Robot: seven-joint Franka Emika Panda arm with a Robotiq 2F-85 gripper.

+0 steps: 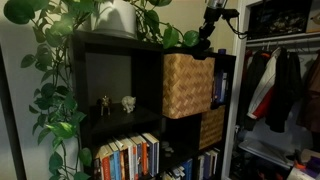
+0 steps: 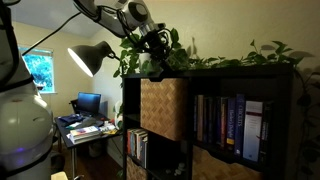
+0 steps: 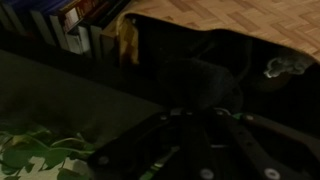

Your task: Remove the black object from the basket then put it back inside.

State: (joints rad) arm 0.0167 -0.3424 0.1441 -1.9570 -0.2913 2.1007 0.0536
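Wrist view too dark; cannot tell if your end effector (image 3: 192, 114) is spread. Hidden inside the basket (image 1: 187, 85), the black object is likely light: pinch its middle.

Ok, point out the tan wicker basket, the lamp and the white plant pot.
tan wicker basket (image 1: 188, 85): an exterior view, centre of its front face.
lamp (image 2: 92, 57): an exterior view, on its shade.
white plant pot (image 1: 118, 18): an exterior view, on its side wall.

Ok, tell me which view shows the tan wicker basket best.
An exterior view, where the basket shows two whole faces. In an exterior view the basket looks dimmer; wrist view, only a strip of basket.
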